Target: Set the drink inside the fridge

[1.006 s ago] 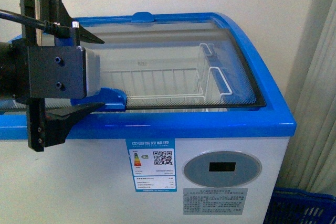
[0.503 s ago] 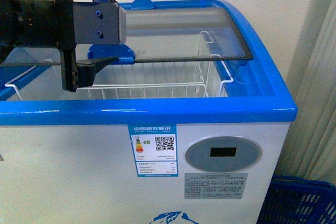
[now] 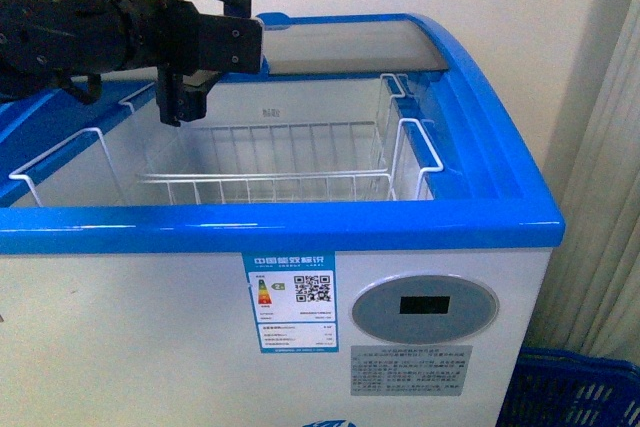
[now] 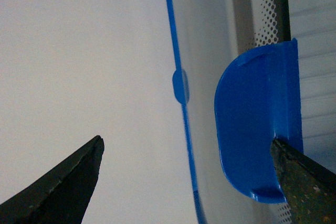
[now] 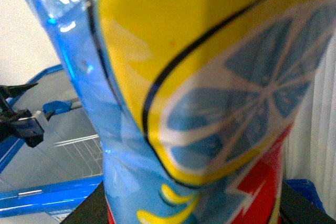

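I am watching the left arm (image 3: 70,32) reaching in from the left, above the open fridge (image 3: 300,227); its left end effector (image 4: 185,148) is hanging spread wide, and in the left wrist view one dark fingertip (image 4: 302,182) is lying right at the edge of the blue handle (image 4: 254,129) of the lid, though I cannot tell whether it is touching, while the other fingertip is standing well apart over the pale wall. Below the arm a white wire basket (image 3: 60,162) is hanging at the left of the opening, and a second wire basket (image 3: 270,167) is sitting just beside it toward the middle; both are showing only bare wire. Behind them the dark glass lid (image 3: 350,47) is lying at the rear of the blue top rim (image 3: 500,177). On the white front, an energy label (image 3: 290,302) is showing left of the oval grey display panel (image 3: 425,307); further right a blue crate (image 3: 570,392) is standing on the floor beside a pale curtain (image 3: 605,197). The right end effector (image 5: 189,216) is gripping the drink (image 5: 199,87), a clear blue bottle with a yellow, lemon-printed label, which is filling the right wrist view; the bottle is outside the fridge, whose blue rim is appearing in the background beyond it, and is not showing in the front view.
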`<action>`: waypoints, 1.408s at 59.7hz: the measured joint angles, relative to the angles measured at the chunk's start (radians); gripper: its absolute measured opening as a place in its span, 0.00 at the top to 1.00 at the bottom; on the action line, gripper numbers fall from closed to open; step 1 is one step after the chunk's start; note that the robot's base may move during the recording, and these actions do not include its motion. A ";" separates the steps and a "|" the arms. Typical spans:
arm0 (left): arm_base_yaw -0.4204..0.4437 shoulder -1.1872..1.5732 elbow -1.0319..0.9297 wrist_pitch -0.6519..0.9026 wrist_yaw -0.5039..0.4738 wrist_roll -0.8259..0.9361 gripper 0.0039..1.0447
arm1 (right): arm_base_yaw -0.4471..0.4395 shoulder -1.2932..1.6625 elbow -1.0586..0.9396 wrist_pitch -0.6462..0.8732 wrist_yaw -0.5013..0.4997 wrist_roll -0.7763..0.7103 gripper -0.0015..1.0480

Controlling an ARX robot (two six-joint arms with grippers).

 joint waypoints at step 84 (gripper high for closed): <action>0.164 -1.629 -1.394 -0.217 -0.270 -1.728 0.98 | 0.363 0.701 0.590 -0.385 -0.124 -0.790 0.58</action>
